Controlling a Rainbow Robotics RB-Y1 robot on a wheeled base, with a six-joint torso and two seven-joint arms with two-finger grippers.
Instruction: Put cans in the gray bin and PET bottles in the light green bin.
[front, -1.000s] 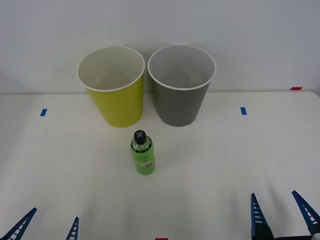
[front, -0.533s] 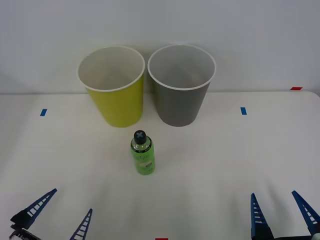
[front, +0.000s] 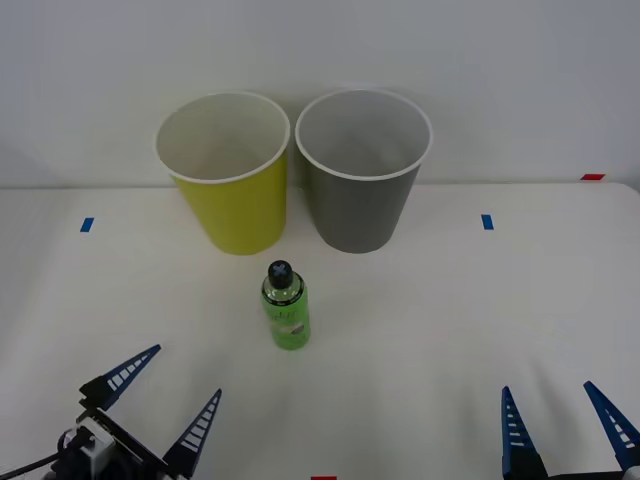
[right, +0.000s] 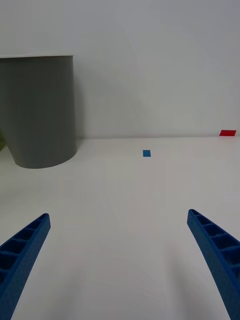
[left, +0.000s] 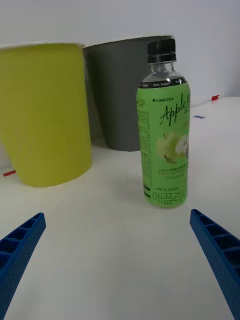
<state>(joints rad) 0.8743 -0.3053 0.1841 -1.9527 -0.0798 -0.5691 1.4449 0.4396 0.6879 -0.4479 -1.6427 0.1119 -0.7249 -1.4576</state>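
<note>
I hold the left gripper (front: 160, 400) spread wide, aimed at the PET bottle (front: 286, 306), which stands upright on the worktop (front: 450, 300) ahead of it, untouched. Beyond the bottle wait the light green bin (front: 225, 175) and gray bin (front: 362, 172). The right gripper (front: 565, 425), likewise spread, sits parked well aside.

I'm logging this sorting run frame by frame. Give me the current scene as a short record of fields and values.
bottle: PET bottle, upright on the table, green label, black cap, in front of both bins
left bin: light green bin, upright
right bin: gray bin, upright, beside the green one
left gripper: open, low over the table, pointed toward the bottle, not touching it
right gripper: open, at the near edge
</note>
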